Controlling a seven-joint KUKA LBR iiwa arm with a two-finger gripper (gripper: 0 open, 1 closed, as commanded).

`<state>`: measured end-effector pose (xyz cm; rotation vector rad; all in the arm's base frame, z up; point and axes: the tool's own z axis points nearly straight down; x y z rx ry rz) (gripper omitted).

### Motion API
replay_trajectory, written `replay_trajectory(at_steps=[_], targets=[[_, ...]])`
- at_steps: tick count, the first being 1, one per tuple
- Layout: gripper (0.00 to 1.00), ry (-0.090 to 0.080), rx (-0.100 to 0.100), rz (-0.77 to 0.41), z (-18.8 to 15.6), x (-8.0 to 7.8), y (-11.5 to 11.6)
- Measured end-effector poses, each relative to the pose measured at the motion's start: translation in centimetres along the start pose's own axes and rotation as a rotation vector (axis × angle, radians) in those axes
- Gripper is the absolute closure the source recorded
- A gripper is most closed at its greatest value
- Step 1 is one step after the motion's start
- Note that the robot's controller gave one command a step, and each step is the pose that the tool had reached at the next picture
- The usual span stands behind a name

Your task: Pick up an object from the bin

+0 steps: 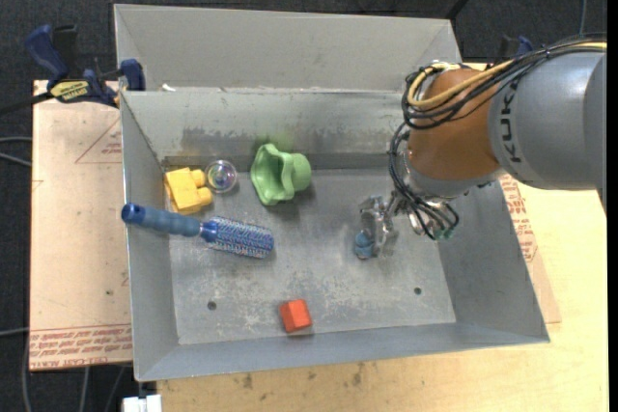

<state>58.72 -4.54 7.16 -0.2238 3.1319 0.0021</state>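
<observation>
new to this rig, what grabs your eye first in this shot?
The big grey arm with its orange wrist cover comes in from the right, its gripper low over a small blue thing right of the bin's middle. On the left lie a blue hairbrush, a yellow block and a green cup-like thing. An orange-red cube sits alone near the front.

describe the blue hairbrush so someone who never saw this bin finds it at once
Start at the grey metal bin and go to the view's left side of its floor. Just below the yellow block and the clear ball lies the hairbrush, handle pointing left. It alone is long, blue and bristled.
</observation>
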Motion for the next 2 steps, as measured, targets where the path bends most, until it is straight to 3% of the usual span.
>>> replay_trajectory(at_steps=[1,2], targets=[[1.0,-0.012,0.004,-0.003,-11.9,-2.6,-2.1],[1.0,-0.01,0.003,-0.024,-18.4,-1.6,-1.7]])
